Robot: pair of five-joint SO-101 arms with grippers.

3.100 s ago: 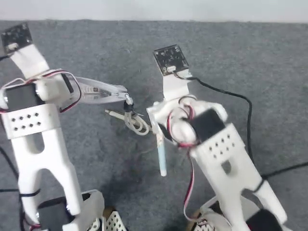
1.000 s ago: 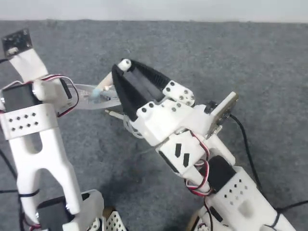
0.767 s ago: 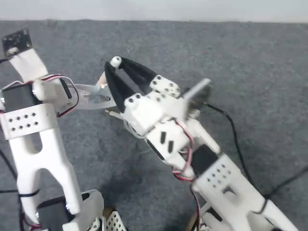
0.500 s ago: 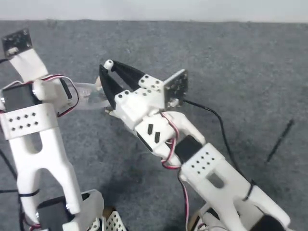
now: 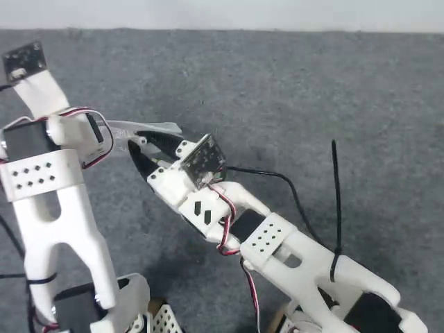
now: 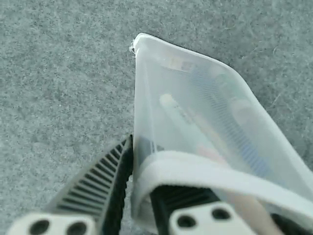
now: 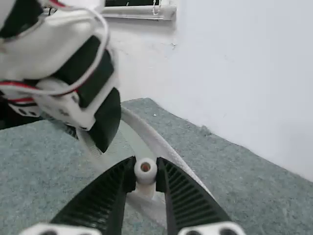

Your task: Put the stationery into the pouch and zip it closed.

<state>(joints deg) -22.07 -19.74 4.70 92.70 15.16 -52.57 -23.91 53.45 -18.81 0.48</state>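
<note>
My left gripper (image 6: 142,195) is shut on the rim of a clear pouch (image 6: 195,98), holding it off the grey carpet at the left of the table. Several pens (image 6: 182,115) show through its wall. In the high view the pouch (image 5: 156,127) juts out from the left arm, and my right gripper (image 5: 137,148) sits just below its mouth. The right gripper (image 7: 145,173) is shut on the white round end of a pen (image 7: 145,166), right against the pouch rim (image 7: 156,142). The rest of that pen runs into the pouch and shows through its wall.
Grey carpet (image 5: 312,90) covers the table, with free room at the back and right. A black cable (image 5: 305,208) loops from the right arm's wrist camera. A white wall (image 5: 222,14) runs along the far edge.
The right arm lifted the pen off the carpet, swung it up and left, then brought its gripper to the pouch mouth. The left arm stayed put with the pouch.
</note>
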